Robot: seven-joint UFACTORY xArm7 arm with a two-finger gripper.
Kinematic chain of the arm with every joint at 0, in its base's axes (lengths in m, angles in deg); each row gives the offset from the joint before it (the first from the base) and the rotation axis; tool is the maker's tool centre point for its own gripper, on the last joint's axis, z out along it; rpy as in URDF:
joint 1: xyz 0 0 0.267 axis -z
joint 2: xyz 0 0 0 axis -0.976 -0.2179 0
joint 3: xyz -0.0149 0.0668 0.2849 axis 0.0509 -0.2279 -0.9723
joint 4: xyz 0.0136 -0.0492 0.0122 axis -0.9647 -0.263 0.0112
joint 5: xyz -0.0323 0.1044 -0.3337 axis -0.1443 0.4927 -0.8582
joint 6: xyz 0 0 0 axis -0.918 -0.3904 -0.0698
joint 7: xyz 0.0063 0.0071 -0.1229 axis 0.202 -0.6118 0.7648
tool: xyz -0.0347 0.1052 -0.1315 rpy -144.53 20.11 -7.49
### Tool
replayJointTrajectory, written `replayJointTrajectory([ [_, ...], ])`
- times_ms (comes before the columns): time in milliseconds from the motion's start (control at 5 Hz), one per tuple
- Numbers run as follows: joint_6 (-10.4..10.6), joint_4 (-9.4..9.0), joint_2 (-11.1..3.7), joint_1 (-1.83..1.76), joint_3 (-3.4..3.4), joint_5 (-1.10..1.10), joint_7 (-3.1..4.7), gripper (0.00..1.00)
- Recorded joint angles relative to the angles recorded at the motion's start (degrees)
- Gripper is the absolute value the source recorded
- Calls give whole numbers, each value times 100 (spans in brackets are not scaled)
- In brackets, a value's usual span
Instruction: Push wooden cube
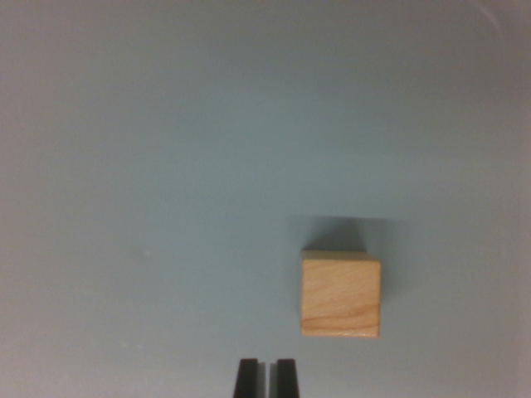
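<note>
A light wooden cube (341,295) rests on a pale grey-blue surface, right of centre in the lower half of the wrist view. It casts a soft shadow on its far side. My gripper (266,377) shows at the bottom edge as two black fingertips with only a thin slit between them, shut on nothing. The cube lies up and to the wrist view's right of the fingertips, apart from them by a small gap.
The plain grey-blue tabletop (166,166) fills the view. A faint curved pale edge (498,21) shows in the top right corner.
</note>
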Motion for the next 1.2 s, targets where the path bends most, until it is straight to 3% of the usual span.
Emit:
replayJointTrajectory([
  [200, 0, 0, 0, 0, 0, 0, 0, 0],
  [400, 272, -262, -21, 27, 30, -13, 57, 0],
  [600, 272, -262, -21, 27, 30, -13, 57, 0],
  [800, 542, -521, -41, 53, 61, -25, 114, 0],
  [1000, 542, -521, -41, 53, 61, -25, 114, 0],
  [1200, 807, -776, -61, 79, 90, -37, 169, 0],
])
